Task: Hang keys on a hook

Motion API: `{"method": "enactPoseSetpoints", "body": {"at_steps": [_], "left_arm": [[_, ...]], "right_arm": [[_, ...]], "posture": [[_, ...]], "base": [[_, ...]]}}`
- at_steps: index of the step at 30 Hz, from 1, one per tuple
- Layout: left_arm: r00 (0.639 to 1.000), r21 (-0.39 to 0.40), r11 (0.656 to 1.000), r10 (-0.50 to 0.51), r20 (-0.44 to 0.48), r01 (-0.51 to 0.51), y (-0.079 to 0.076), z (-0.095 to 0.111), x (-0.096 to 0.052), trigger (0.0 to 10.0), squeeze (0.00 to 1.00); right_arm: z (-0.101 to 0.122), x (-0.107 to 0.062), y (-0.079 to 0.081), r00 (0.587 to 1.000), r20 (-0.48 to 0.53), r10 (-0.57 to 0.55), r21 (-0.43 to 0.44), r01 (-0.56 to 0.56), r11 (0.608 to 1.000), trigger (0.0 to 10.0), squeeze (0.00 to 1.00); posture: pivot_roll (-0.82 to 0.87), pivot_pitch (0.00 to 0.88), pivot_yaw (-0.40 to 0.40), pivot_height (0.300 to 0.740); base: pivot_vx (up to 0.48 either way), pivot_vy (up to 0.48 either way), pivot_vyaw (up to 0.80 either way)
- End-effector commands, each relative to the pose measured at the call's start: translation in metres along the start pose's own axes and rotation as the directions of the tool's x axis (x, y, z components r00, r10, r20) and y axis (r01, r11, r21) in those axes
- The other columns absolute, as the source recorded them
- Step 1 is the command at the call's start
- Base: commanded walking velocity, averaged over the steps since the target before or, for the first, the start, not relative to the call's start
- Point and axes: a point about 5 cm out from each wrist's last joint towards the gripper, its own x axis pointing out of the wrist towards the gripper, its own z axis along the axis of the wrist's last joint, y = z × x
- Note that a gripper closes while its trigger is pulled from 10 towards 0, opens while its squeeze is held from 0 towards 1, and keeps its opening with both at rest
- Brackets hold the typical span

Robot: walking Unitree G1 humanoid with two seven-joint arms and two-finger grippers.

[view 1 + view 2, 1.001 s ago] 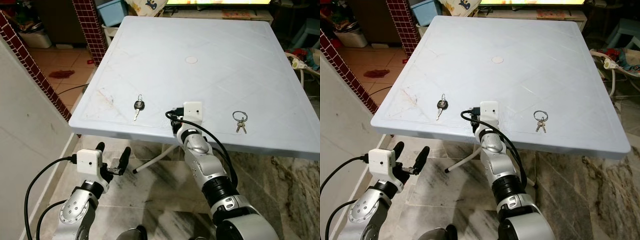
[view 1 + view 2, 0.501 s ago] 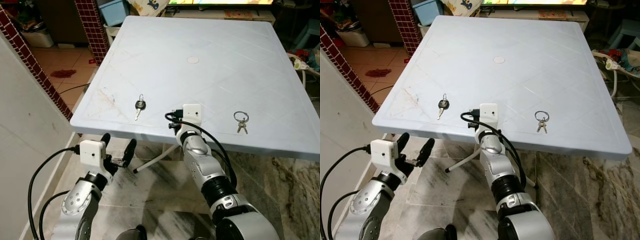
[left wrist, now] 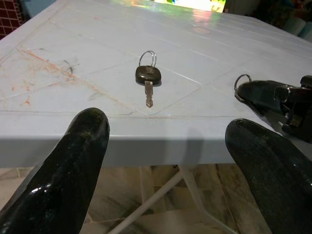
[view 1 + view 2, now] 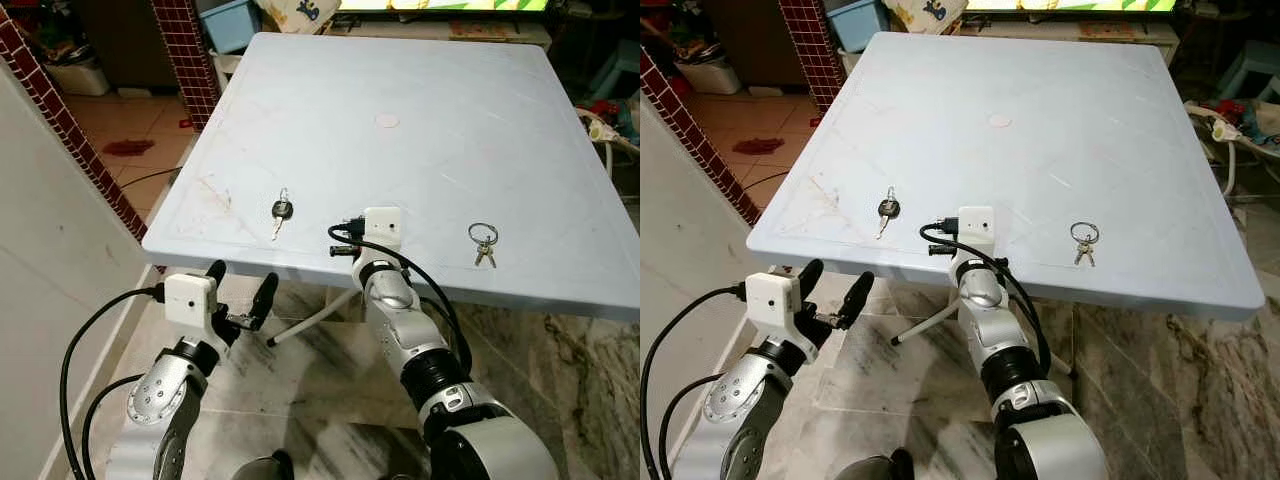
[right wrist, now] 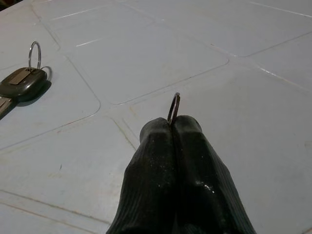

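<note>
A black-headed key (image 4: 281, 211) lies near the front left of the pale blue table (image 4: 420, 80). A bunch of small keys on a ring (image 4: 483, 240) lies near the front right. My right gripper (image 5: 173, 122) rests on the table's front edge between them, just right of the black key (image 5: 22, 83). It is shut on a thin metal ring (image 5: 174, 105) that stands upright from its tips. My left gripper (image 4: 240, 288) is open, just above and in front of the table's edge. The black key (image 3: 147, 78) lies beyond the gap between its fingers (image 3: 73, 161).
A white wall (image 4: 50, 260) and a red brick pillar (image 4: 185, 60) stand to the left. A white table leg (image 4: 310, 320) slants over the marble floor under the table. A small round cap (image 4: 386, 121) marks the table's middle. Clutter and a blue bin (image 4: 225, 20) sit behind.
My left gripper has risen and moved forward, closer to the table's front edge, still open. The right arm has stayed at the edge with the ring.
</note>
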Motion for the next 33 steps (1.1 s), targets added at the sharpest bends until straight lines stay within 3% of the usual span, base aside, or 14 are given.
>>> {"method": "enactPoseSetpoints", "body": {"at_steps": [1,5,11,19,21,23,24,26,29,33], "left_arm": [[1.0,0.017,1.0,-0.001,0.005,0.001,0.0,0.003,0.0,10.0,0.0],[1.0,0.022,1.0,-0.001,0.004,0.001,0.001,0.003,0.001,10.0,0.0],[1.0,0.026,1.0,0.003,0.006,-0.003,0.001,0.003,0.002,10.0,0.0],[0.998,0.008,1.0,-0.012,0.058,0.011,-0.005,0.015,0.012,10.0,0.0],[0.998,0.003,1.0,-0.021,0.062,0.021,-0.006,0.016,0.013,10.0,0.0],[0.998,0.002,1.0,-0.022,0.06,0.022,-0.007,0.015,0.014,10.0,0.0],[0.998,-0.003,1.0,-0.025,0.058,0.025,-0.007,0.014,0.014,10.0,0.0],[0.998,-0.01,0.999,-0.044,0.046,0.045,-0.009,0.012,0.013,10.0,0.0],[0.998,-0.003,0.999,-0.044,0.041,0.044,-0.007,0.01,0.014,10.0,0.0],[0.999,0.003,1.0,-0.026,0.043,0.026,-0.004,0.01,0.017,10.0,0.0]], "right_arm": [[-0.006,-0.001,0.006,0.999,-0.034,0.009,0.011,-0.009,1.0,0.0,0.0],[-0.004,-0.002,0.007,1.0,-0.008,0.018,-0.01,-0.018,1.0,0.0,0.0],[0.003,-0.006,0.003,0.996,0.082,0.044,-0.11,-0.035,0.993,0.0,0.0],[0.011,-0.017,-0.016,0.987,0.156,0.034,-0.153,-0.009,0.988,0.0,0.0],[0.011,-0.021,-0.023,0.988,0.154,0.021,-0.149,0.002,0.989,4.1,0.0],[0.01,-0.025,-0.031,0.989,0.148,0.008,-0.147,0.014,0.989,3.4,0.0],[0.01,-0.026,-0.035,0.99,0.144,0.002,-0.148,0.02,0.989,4.8,0.0],[0.011,-0.031,-0.05,0.989,0.142,-0.043,-0.144,0.064,0.987,10.0,0.0],[0.015,-0.033,-0.066,0.988,0.124,-0.089,-0.133,0.105,0.986,10.0,0.0],[0.021,-0.034,-0.072,0.986,0.131,-0.1,-0.15,0.119,0.981,10.0,0.0]], "posture": [[0.08,0.12,0.067,0.74],[0.08,0.114,0.066,0.74],[0.08,0.11,0.066,0.74],[0.05,0.104,0.064,0.74],[0.05,0.105,0.06,0.74],[0.04,0.103,0.056,0.74],[0.04,0.102,0.054,0.74],[0.03,0.1,0.048,0.74],[0.02,0.098,0.044,0.74],[0.01,0.098,0.041,0.74]], "base": [[0.0,0.0,0.0],[0.0,0.0,0.0],[0.0,0.0,0.0],[0.0,0.0,0.0],[0.0,0.0,0.0],[0.0,0.0,0.0],[0.0,0.0,0.0],[0.0,0.0,0.0],[0.0,0.0,0.0],[0.0,0.0,0.0]]}}
